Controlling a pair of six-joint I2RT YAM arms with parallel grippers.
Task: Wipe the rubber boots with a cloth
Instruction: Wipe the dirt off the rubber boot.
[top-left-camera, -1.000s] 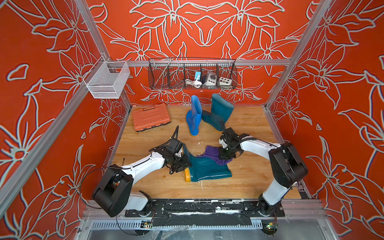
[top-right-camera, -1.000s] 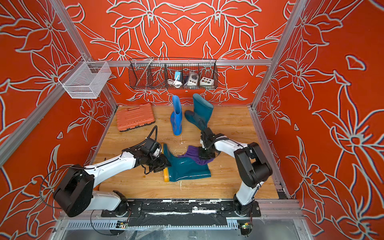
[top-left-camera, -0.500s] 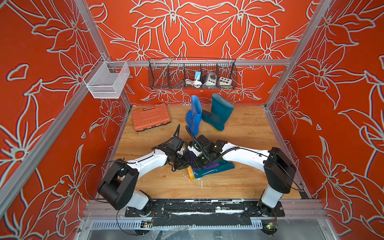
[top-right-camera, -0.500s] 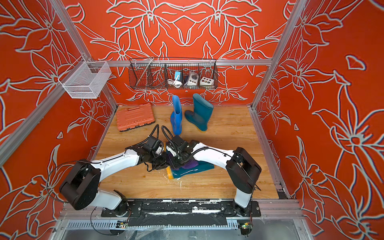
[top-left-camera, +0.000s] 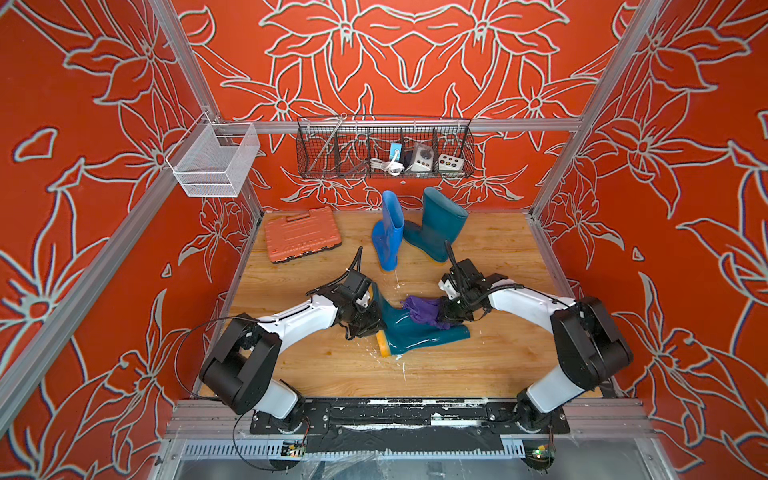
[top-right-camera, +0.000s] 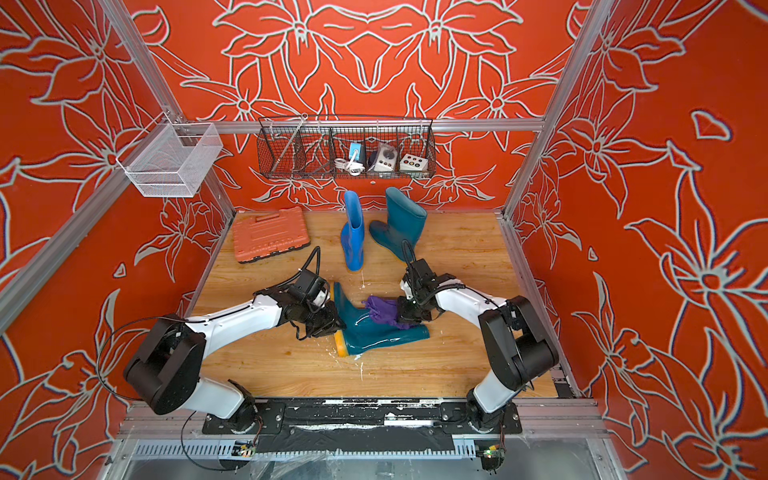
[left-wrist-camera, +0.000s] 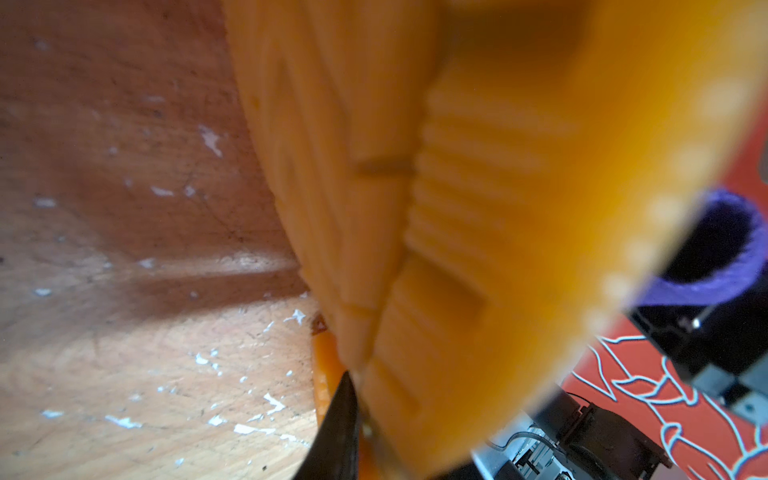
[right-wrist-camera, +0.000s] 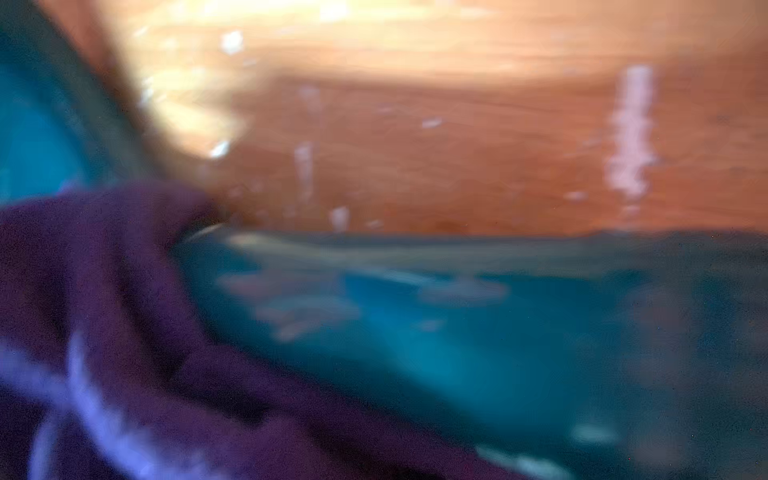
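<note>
We find the lying teal boot on its side near the middle of the table. Its yellow-orange sole faces the left arm, its toe points toward the back wall, and its shaft runs toward the right arm. The left gripper is at the sole end, narrowed onto the boot. In the left wrist view the ribbed sole fills most of the frame with 1 dark finger pressed against its edge; the other finger is hidden behind the sole. We record this as a grip on the boot. The right gripper is clamped tight on the cloth, a bunched purple rag that spills from the claw and rests on the upper side of the shaft, between ankle and boot mouth. Both top views agree on this: cloth on boot, right gripper just behind it, left gripper at the sole. The right wrist view is blurred, but it shows purple cloth lying over glossy teal rubber with the wooden table beyond. The 2 remaining boots stand upright toward the back, just beside each other: the blue boot and the upright teal boot, both well apart from either gripper. An orange tool case lies flat at the back left. On the rear rail hangs a dark wire basket with small items too small to name; a white mesh basket hangs on the left rail.
</note>
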